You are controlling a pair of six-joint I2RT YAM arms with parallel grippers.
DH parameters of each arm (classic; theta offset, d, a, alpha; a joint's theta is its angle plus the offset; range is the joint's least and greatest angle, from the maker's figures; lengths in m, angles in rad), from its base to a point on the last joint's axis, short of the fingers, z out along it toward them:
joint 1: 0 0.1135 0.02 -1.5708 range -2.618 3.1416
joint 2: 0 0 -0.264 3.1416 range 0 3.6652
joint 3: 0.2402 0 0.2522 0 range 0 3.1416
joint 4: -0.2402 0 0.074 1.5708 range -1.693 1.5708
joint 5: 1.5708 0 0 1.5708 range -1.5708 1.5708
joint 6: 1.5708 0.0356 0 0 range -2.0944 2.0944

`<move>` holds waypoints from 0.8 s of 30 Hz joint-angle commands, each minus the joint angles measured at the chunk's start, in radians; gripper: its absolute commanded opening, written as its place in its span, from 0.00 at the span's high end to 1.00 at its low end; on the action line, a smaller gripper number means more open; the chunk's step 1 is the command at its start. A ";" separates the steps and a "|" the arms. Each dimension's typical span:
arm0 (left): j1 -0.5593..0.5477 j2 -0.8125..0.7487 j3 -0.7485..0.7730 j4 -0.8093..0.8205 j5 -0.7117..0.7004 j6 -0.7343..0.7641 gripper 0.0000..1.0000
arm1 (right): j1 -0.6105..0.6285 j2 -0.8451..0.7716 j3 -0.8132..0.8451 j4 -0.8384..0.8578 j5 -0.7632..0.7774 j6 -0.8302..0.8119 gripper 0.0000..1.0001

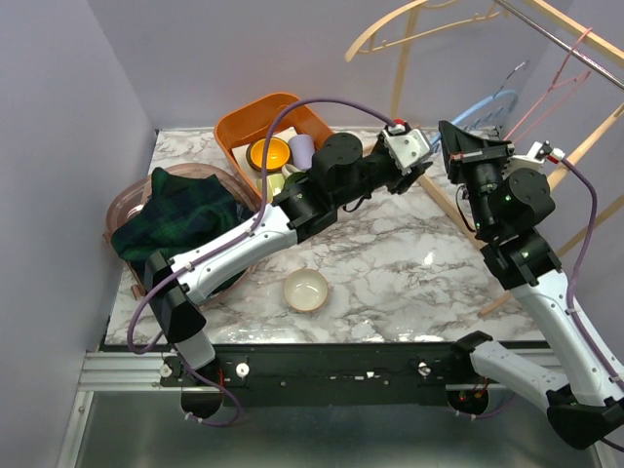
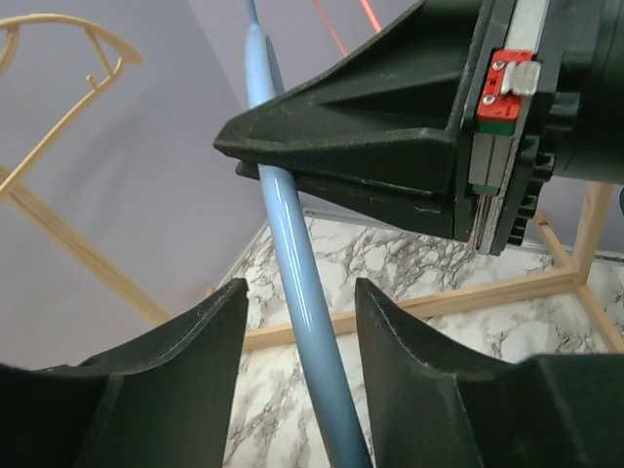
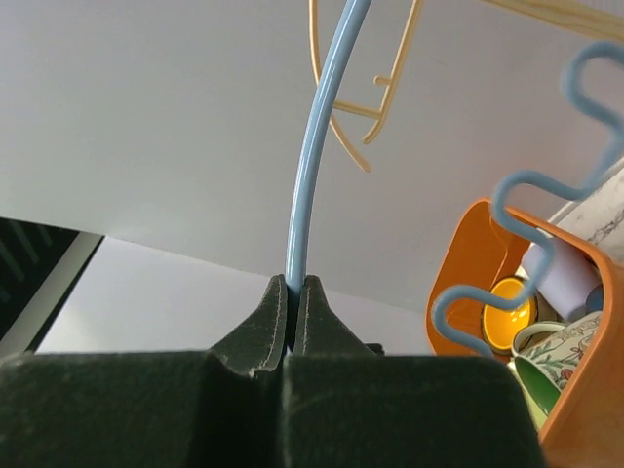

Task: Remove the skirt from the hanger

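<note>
The dark green plaid skirt (image 1: pixel 175 219) lies bunched in a pink basin (image 1: pixel 122 200) at the left, off any hanger. A light blue hanger (image 1: pixel 485 109) hangs at the right by the rack. My right gripper (image 1: pixel 445 129) is shut on its thin blue rod (image 3: pixel 307 166), pinched at the fingertips (image 3: pixel 291 283). My left gripper (image 1: pixel 427 168) reaches across to the same hanger. In the left wrist view its jaws (image 2: pixel 299 288) stand apart on either side of the blue rod (image 2: pixel 292 234), with a gap on both sides, just below the right gripper (image 2: pixel 239 161).
An orange bin (image 1: pixel 239 127) with cups and a yellow bowl stands at the back. A white bowl (image 1: pixel 306 290) sits near the front middle. Wooden hangers (image 1: pixel 409 29) and a pink hanger (image 1: pixel 556 73) hang from the wooden rack (image 1: pixel 448 205) at the right.
</note>
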 commanded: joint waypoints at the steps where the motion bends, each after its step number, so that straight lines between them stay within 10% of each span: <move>1: 0.008 0.019 0.011 -0.028 -0.085 0.028 0.72 | 0.005 -0.021 0.053 0.151 -0.100 -0.032 0.99; 5: 0.008 0.003 0.001 0.029 -0.117 0.012 1.00 | 0.005 -0.031 0.041 0.174 -0.181 -0.059 0.93; 13: 0.014 -0.022 0.026 0.017 -0.246 -0.028 1.00 | 0.005 -0.148 0.049 0.028 -0.207 -0.204 0.03; 24: 0.025 -0.057 -0.007 0.144 -0.242 -0.066 1.00 | 0.003 -0.255 0.155 -0.061 -0.511 -0.429 0.00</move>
